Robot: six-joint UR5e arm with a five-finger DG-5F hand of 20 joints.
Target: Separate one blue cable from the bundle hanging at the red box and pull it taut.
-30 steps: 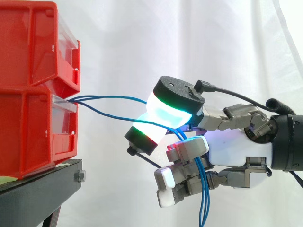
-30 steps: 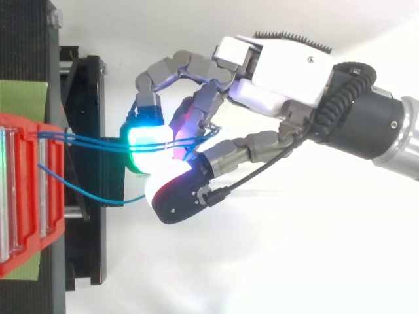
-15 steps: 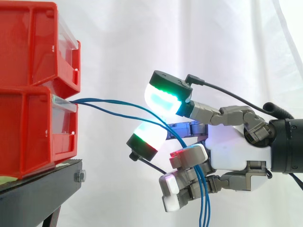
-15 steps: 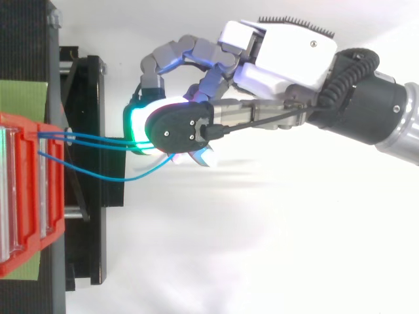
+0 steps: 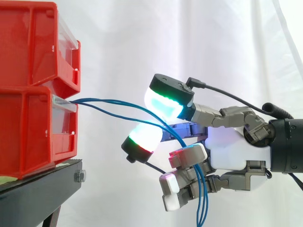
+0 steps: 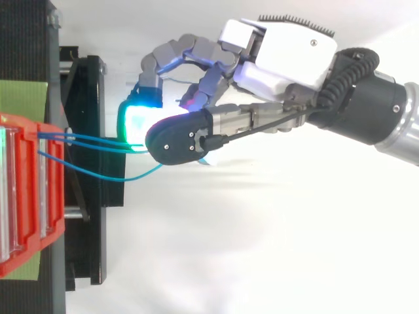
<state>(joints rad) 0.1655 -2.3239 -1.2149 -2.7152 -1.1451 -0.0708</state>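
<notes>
Three thin blue cables (image 5: 118, 106) leave the front of the lower red bin (image 5: 28, 127) and arc right into my hand (image 5: 236, 151). They pass through the gap between two green-glowing fingertips (image 5: 165, 101), which stand apart. The cables then thread between the lower curled fingers and hang down past the frame's bottom edge. In the top view the cables (image 6: 91, 145) run from the bin (image 6: 26, 196) under the black-backed thumb of the hand (image 6: 281, 59). One cable sags apart from the other two.
Two red bins are stacked on a black stand (image 5: 42, 189) at the left. A white curtain hangs behind. In the top view the stand's frame (image 6: 91, 98) lies just left of my fingertips.
The two glowing pads that were pressed together on the cables have parted. The thumb has swung across above the cables, and the cables now droop more steeply into the hand.
</notes>
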